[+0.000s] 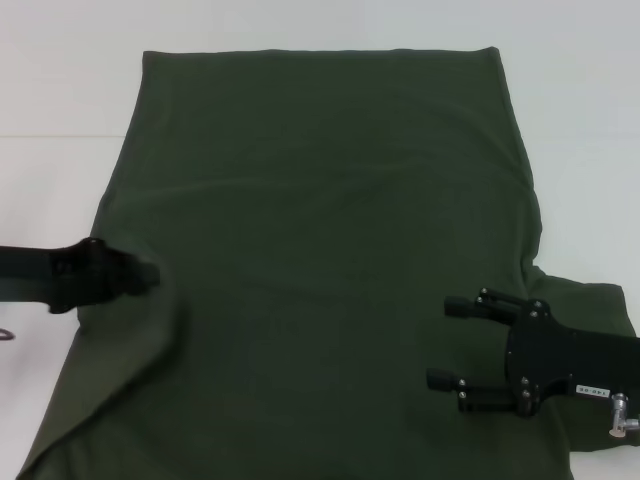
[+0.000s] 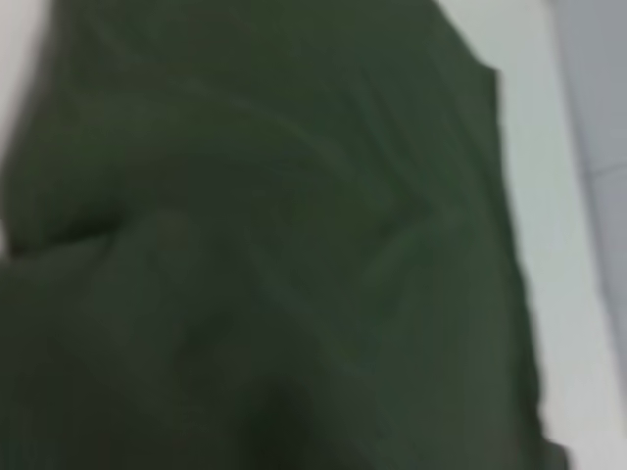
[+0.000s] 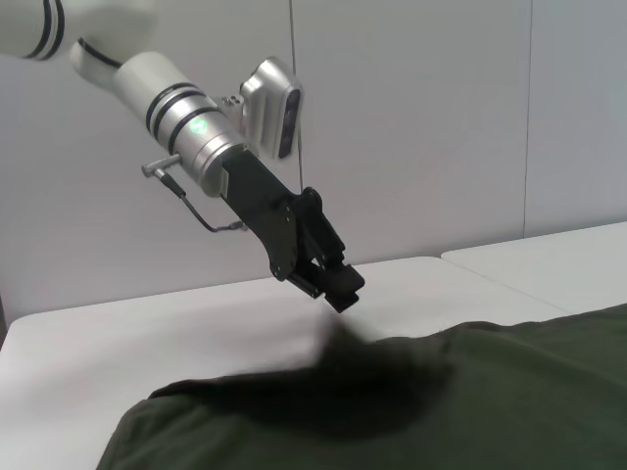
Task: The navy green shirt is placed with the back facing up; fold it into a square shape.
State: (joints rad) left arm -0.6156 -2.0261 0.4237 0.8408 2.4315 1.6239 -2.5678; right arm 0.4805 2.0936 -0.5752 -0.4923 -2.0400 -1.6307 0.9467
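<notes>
The navy green shirt [image 1: 330, 200] lies plain side up and covers most of the white table. My left gripper [image 1: 148, 277] reaches in over the shirt's left edge, where the cloth is bunched into a ridge. From the right wrist view that gripper [image 3: 343, 292] hangs just above a blurred hump of the shirt [image 3: 470, 392]. The left wrist view is filled with rumpled green shirt [image 2: 294, 245]. My right gripper [image 1: 445, 342] is open above the shirt's lower right part, next to the right sleeve, with nothing between its fingers.
Bare white table [image 1: 60, 80] shows to the left, right and beyond the shirt's far edge. In the right wrist view a white wall stands behind the table [image 3: 196, 323].
</notes>
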